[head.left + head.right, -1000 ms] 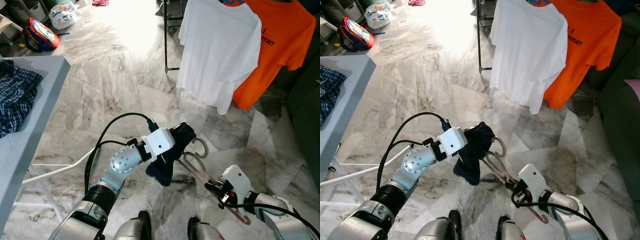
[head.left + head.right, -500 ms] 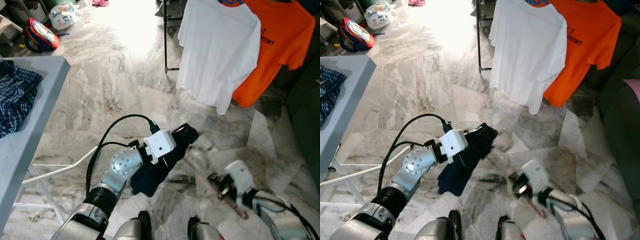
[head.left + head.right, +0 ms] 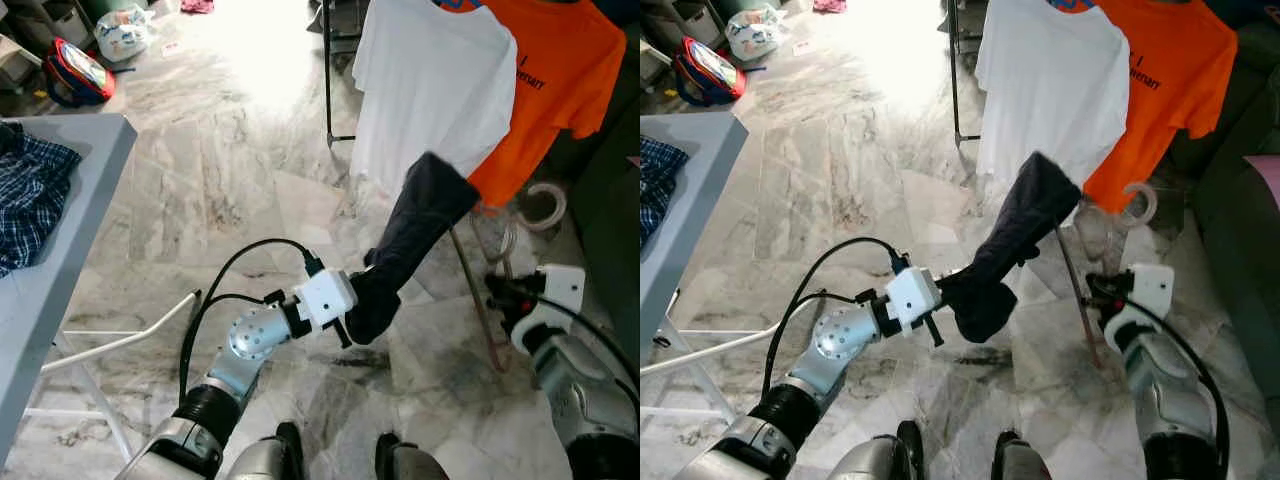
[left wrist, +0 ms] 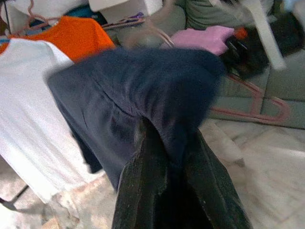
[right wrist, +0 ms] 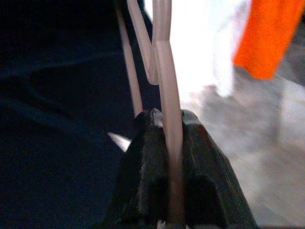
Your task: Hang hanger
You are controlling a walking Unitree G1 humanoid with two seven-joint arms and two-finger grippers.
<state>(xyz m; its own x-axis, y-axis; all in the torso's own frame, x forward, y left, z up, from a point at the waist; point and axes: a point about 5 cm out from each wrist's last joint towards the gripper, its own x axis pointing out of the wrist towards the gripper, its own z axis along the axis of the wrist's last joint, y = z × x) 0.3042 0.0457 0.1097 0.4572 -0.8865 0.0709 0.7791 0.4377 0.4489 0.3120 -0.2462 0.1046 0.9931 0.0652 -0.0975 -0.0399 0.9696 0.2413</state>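
Observation:
A dark navy garment (image 3: 415, 225) hangs over one end of a pale pink hanger (image 3: 478, 285) and stretches down to my left gripper (image 3: 362, 302), which is shut on its lower end. My right gripper (image 3: 500, 296) is shut on the hanger's bar, and the hook (image 3: 546, 204) points up near the orange T-shirt (image 3: 560, 75). In the right wrist view the fingers (image 5: 143, 143) clamp the pink hanger (image 5: 164, 71) with the navy garment (image 5: 57, 119) beside it. In the left wrist view the gripper (image 4: 164, 140) pinches the navy garment (image 4: 133, 90).
A white T-shirt (image 3: 430, 90) and the orange one hang on a rack with a black post (image 3: 328, 70) ahead. A grey table (image 3: 60, 260) holding a plaid cloth (image 3: 30, 190) stands at left. A dark sofa (image 3: 612, 200) is at right. Bags (image 3: 78, 70) lie far left.
The right arm has risen. The right gripper swung the hanger up and to the right, now upright, and the navy garment is pulled taut between the hanger and the left gripper.

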